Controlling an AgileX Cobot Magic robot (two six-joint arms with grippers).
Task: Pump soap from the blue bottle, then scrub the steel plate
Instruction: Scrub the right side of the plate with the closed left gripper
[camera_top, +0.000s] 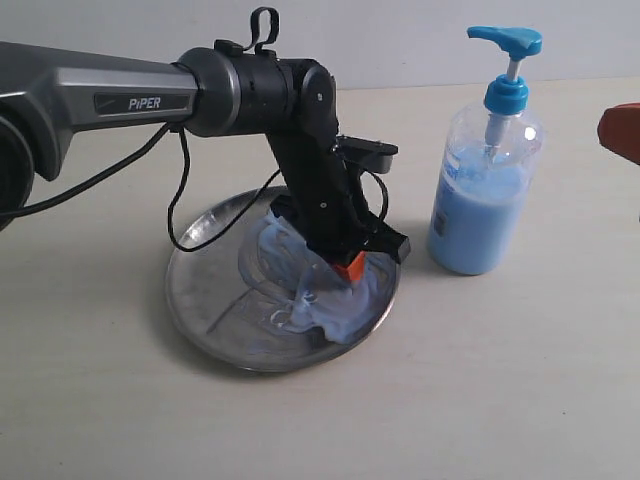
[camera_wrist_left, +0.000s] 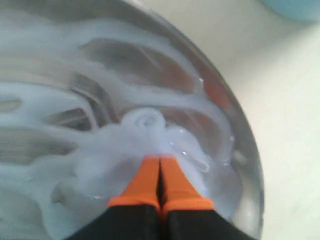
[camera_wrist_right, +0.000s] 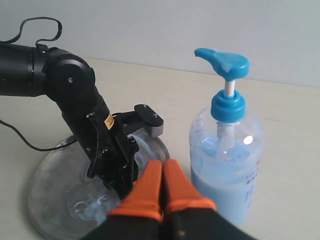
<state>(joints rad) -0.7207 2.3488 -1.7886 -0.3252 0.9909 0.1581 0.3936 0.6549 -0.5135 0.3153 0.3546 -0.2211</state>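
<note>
The steel plate (camera_top: 200, 290) lies on the table, its right half smeared with pale blue soap (camera_top: 335, 305). My left gripper (camera_top: 345, 270) points down into that soap, orange fingers pressed together and empty, tips touching the plate. In the left wrist view the shut gripper (camera_wrist_left: 160, 159) sits in swirls of soap (camera_wrist_left: 100, 145) near the plate rim (camera_wrist_left: 252, 165). The blue bottle (camera_top: 485, 190) stands upright just right of the plate, pump head (camera_top: 507, 42) up. My right gripper (camera_wrist_right: 162, 164) hangs shut and empty in the air before the bottle (camera_wrist_right: 225, 165); its orange edge (camera_top: 622, 130) shows at the far right.
The left arm's black cable (camera_top: 180, 215) loops down over the plate's left rim. The table is pale beige with a light wall behind. The left arm (camera_wrist_right: 75, 100) leans over the plate (camera_wrist_right: 50, 200) in the right wrist view.
</note>
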